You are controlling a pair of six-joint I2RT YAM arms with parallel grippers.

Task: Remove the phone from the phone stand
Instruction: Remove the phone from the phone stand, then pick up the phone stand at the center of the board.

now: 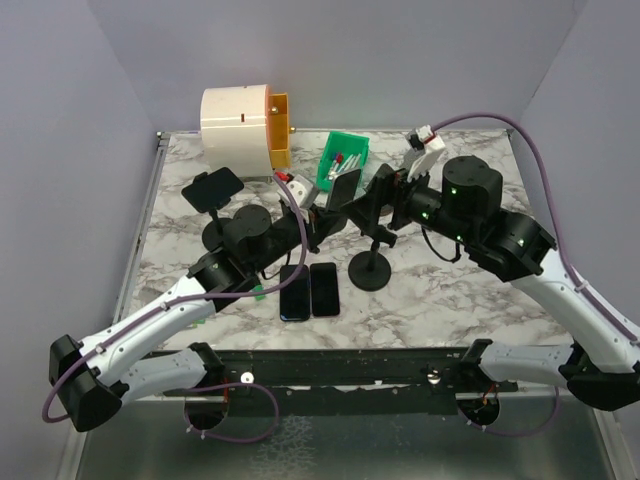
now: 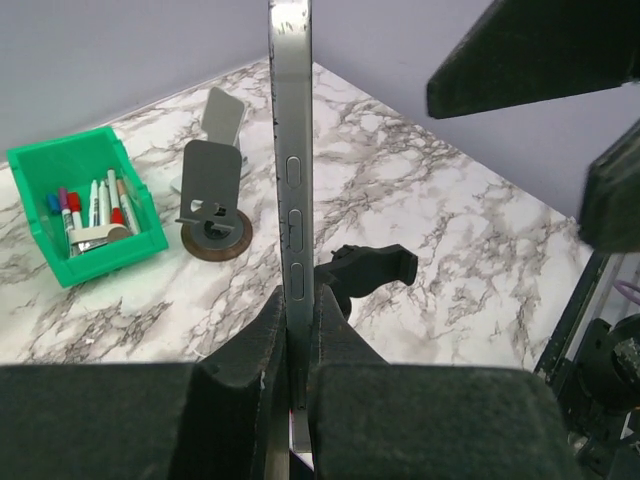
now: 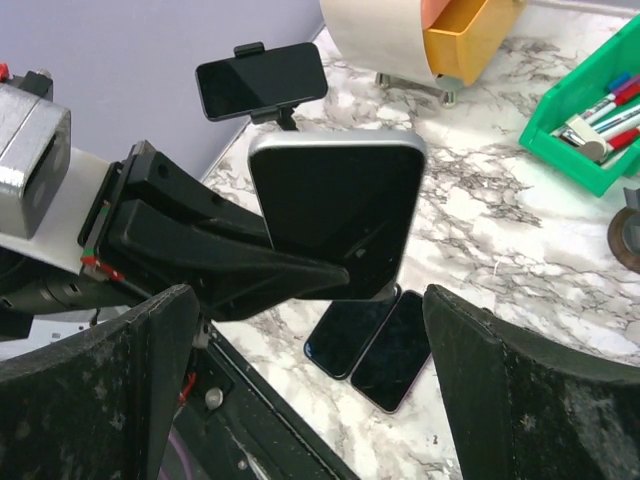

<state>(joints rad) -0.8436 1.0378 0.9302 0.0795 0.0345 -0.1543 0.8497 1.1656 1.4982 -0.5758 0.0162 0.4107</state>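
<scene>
Phone [image 1: 346, 188] is raised above the surface, its edge pinched in the left jaws; the right jaws gape wide beside it. Below stand three bare stands [image 1: 370, 268] and two flat phones [image 1: 295, 292]; a fourth phone [image 1: 217, 187] sits clamped at left.

A green bin [image 1: 350, 140] of markers [image 1: 338, 160] stands at the back of the marble table [image 1: 450, 300], just right of a white round container [image 1: 235, 120] with an orange drawer [image 1: 279, 130]. Two dark phones [image 1: 295, 291] lie flat side by side near the front. Another phone [image 1: 215, 187] sits sideways in a black clamp holder [image 3: 249, 47] at back left.
</scene>
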